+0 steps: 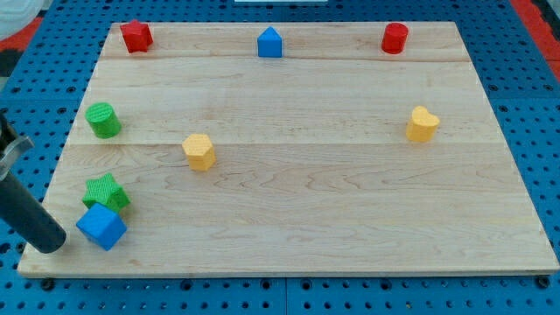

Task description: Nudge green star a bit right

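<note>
The green star (pixel 106 192) lies near the view's bottom-left corner of the wooden board (pixel 350 210). A blue cube (pixel 101 227) sits just below it and touches it. My tip (pixel 53 243) is at the board's left edge, a little left of the blue cube and below-left of the green star, touching neither. The dark rod slants up to the view's left edge.
A green cylinder (pixel 103 120) stands above the star. A yellow hexagon (pixel 199 151) is mid-left, a yellow heart-like block (pixel 423 124) at right. Along the top are a red star (pixel 136 36), a blue house-shaped block (pixel 270 43) and a red cylinder (pixel 395 38).
</note>
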`<state>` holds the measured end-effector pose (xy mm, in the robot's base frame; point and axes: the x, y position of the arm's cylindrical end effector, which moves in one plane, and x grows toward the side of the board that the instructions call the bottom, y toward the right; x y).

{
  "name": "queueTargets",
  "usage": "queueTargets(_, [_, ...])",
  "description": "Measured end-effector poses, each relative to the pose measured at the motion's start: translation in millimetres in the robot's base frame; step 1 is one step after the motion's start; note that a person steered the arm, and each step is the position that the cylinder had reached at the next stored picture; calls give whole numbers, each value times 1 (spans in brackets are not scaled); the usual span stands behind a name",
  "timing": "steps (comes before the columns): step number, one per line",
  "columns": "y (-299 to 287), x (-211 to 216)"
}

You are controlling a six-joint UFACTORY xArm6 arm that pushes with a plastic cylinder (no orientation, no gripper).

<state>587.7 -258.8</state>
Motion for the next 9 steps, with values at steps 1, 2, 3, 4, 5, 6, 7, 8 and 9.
queueTargets(1, [-1, 0])
queueTargets(2, [-1, 3])
queueTargets(3, [22, 31])
queueTargets(4, [38, 30])
queueTargets(5, [75, 31])
queueTargets(6, [62, 31])
queueTargets(7, [21, 26])
queueTargets(8, [-13, 4])
queueTargets(9, [-36, -24])
